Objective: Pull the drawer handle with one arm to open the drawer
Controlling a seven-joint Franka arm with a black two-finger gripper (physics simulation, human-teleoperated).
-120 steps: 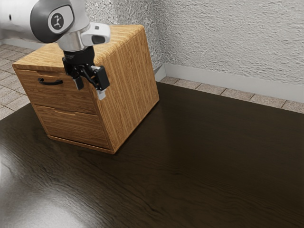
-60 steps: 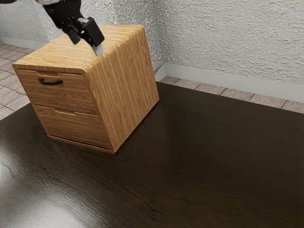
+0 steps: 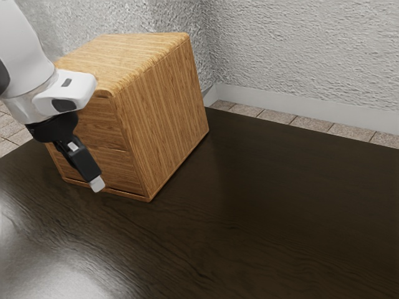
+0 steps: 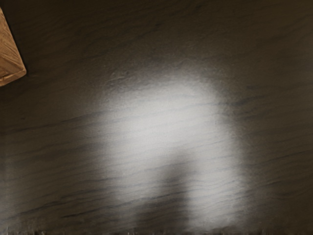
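Note:
A wooden two-drawer cabinet (image 3: 156,106) stands on the dark table (image 3: 262,212) at the exterior view's left. My white arm (image 3: 37,87) comes in front of its drawer face and hides the black handle of the top drawer. My gripper (image 3: 95,182) hangs low in front of the lower drawer front (image 3: 121,167), pointing down toward the table and close above it. It holds nothing that I can see. In the wrist view, a corner of the cabinet (image 4: 7,58) shows beside glossy table (image 4: 166,137) under my hand.
A rough grey wall (image 3: 299,43) with a baseboard runs behind the cabinet. Tiled floor (image 3: 12,128) lies beyond the table's far edge. The dark table stretches wide toward the exterior view's right.
My hand has dropped from above the cabinet's top to low in front of the drawer face. The arm now covers the handle. The cabinet has not moved.

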